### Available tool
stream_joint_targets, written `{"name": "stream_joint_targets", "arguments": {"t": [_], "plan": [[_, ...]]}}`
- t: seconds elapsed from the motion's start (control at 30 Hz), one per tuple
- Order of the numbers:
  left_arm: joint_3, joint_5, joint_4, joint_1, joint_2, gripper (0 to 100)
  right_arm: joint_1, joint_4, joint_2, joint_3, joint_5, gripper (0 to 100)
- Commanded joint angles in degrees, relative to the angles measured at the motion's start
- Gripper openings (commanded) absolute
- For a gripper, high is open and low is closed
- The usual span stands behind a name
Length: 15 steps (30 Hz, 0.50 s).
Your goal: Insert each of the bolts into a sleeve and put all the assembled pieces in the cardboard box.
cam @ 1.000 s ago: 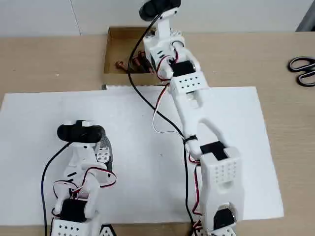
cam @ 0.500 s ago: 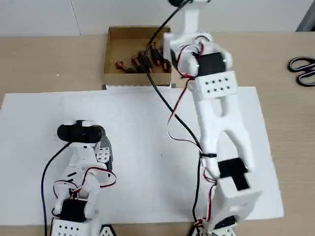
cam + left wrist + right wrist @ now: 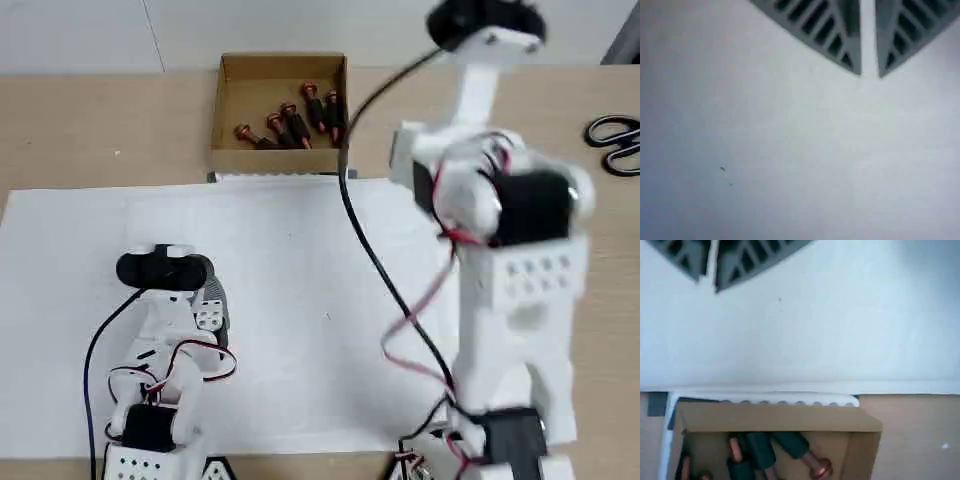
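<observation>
My claw (image 3: 709, 282), jaws nearly together, hangs over white paper (image 3: 840, 330); beyond it, the cardboard box (image 3: 775, 422) holds sleeved bolts (image 3: 790, 445).

The assembled pieces (image 3: 290, 122) lie in the cardboard box (image 3: 228, 108), just behind the paper sheet (image 3: 300, 250) on the table (image 3: 100, 120); scissors (image 3: 615, 143) sit far right.

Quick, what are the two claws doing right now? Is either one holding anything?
Left gripper: closed, holding nothing, just above the white paper.
Right gripper: closed, holding nothing.
</observation>
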Motion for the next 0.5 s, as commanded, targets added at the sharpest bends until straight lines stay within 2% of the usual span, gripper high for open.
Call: {"name": "stream_joint_targets", "arguments": {"t": [0.0,0.17,0.33,0.47], "plan": [[-0.22,0.26,0.0,0.35,0.35,1,0.22,0.48,-10.07,6.95,-0.62,0.6],[-0.22,0.26,0.0,0.35,0.35,1,0.22,-0.57,-26.07,24.09,-0.62,0.6],[-0.22,0.26,0.0,0.35,0.35,1,0.31,-6.81,-42.59,46.33,-0.26,0.6],[-0.22,0.26,0.0,0.35,0.35,1,4.0,-15.16,-56.4,64.79,4.4,0.5]]}}
